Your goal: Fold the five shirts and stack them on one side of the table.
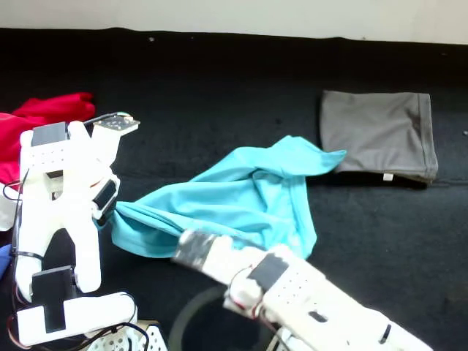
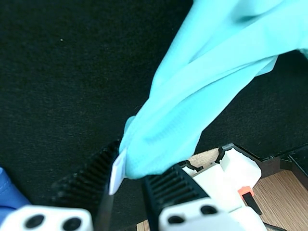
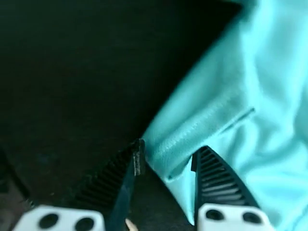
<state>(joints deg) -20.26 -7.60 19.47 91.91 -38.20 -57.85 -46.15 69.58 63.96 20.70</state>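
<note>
My left tool (image 2: 131,168) pinches the teal shirt (image 1: 241,197); right tool (image 3: 168,156) straddles its hem, spread; next I'd close it, then pull flat

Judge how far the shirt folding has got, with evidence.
Done: one grey shirt lies folded at the table's far right. In hand: the turquoise shirt, crumpled mid-table, left jaws clamped on one edge, right jaws open around its hem. Left: the red shirt heaped at the left edge, a blue cloth near it; no stack yet.
</note>
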